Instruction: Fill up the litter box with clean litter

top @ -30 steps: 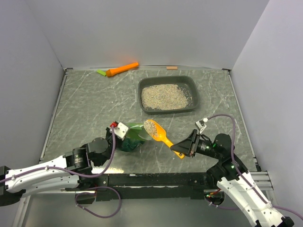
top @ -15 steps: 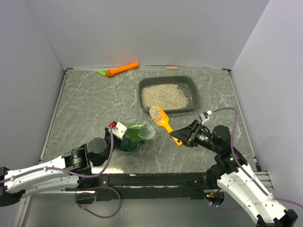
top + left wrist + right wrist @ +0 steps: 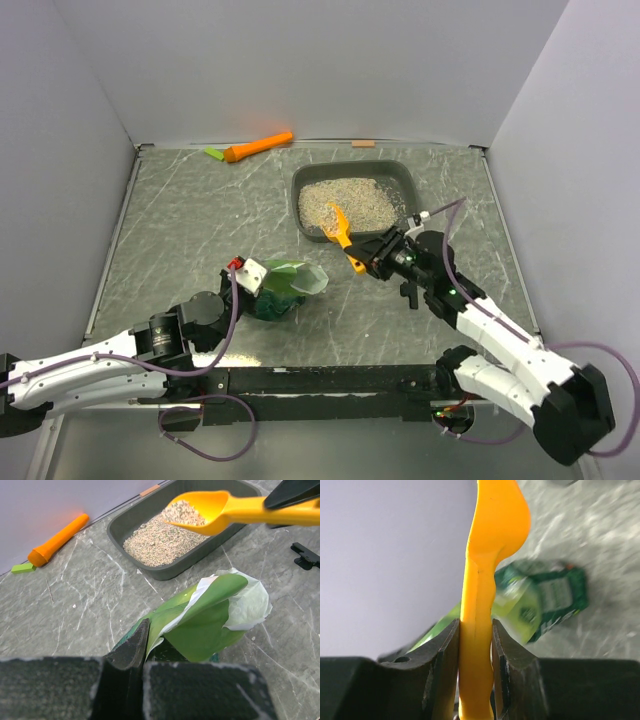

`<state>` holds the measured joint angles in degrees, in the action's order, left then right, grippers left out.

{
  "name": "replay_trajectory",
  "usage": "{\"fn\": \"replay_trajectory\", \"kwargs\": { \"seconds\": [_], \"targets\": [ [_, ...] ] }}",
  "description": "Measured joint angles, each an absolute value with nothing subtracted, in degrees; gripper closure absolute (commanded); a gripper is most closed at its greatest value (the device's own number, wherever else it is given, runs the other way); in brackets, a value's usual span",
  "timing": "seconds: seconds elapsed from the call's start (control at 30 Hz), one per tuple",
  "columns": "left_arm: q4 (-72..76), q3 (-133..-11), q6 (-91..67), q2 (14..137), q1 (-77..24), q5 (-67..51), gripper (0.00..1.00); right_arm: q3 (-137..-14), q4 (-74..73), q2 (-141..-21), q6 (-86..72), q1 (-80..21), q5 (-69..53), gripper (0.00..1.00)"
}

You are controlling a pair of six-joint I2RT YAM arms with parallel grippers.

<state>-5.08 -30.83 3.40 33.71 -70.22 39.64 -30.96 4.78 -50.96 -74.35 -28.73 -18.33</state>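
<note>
Top view: one litter box (image 3: pixel 390 231) sits right of centre on the marbled table (image 3: pixel 180 220), close to the back wall, with its long axis running left to right. One layer of clean litter (image 3: pixel 348 203) covers its floor. The right gripper (image 3: pixel 368 262) is clamped on the handle of one orange scoop (image 3: pixel 340 228). The scoop's axis runs up-left from the gripper, and its bowl is over the box's near rim. The left gripper (image 3: pixel 258 285) is pinched shut on one green bag (image 3: pixel 292 283), which lies apart from the box. By the back wall, one orange stick (image 3: pixel 258 146) lies just beside one green piece (image 3: pixel 214 154).

Left wrist: we see the bag's mouth gaping to the right. The scoop is loaded with litter and crosses in front of the box.

Right wrist: both fingers press on the scoop handle. The scoop partly hides the blurred bag behind it.
</note>
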Motion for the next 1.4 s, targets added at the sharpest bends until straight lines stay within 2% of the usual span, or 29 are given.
{"fn": "replay_trajectory", "kwargs": {
  "seconds": [0.33, 0.67, 0.87, 1.0, 1.1, 1.4],
  "targets": [
    [-5.2, -30.8, 3.5, 33.1, -70.2, 39.6, 0.99, -40.9, 1.2, -66.5, -62.5, -21.6, -16.7, 1.00],
    [-5.4, -30.8, 3.5, 33.0, -70.2, 39.5, 0.99, -66.5, -23.5, -79.8, -39.9, -19.5, -8.3, 1.00],
    [-5.4, -30.8, 3.6, 33.0, -70.2, 39.5, 0.99, -71.9, -33.9, -84.8, -29.4, -19.5, -3.1, 1.00],
    [-5.4, -30.8, 3.6, 32.8, -70.2, 39.5, 0.99, -76.3, -42.6, -88.5, -23.1, -21.1, 2.7, 1.00],
    [-5.4, -30.8, 3.6, 32.8, -70.2, 39.5, 0.99, -82.7, -48.8, -91.3, -18.0, -26.4, 12.2, 1.00],
    [-5.5, -30.8, 3.6, 32.8, -70.2, 39.7, 0.99, -88.4, -54.3, -93.1, -10.6, -36.6, 27.2, 1.00]
  ]
}}
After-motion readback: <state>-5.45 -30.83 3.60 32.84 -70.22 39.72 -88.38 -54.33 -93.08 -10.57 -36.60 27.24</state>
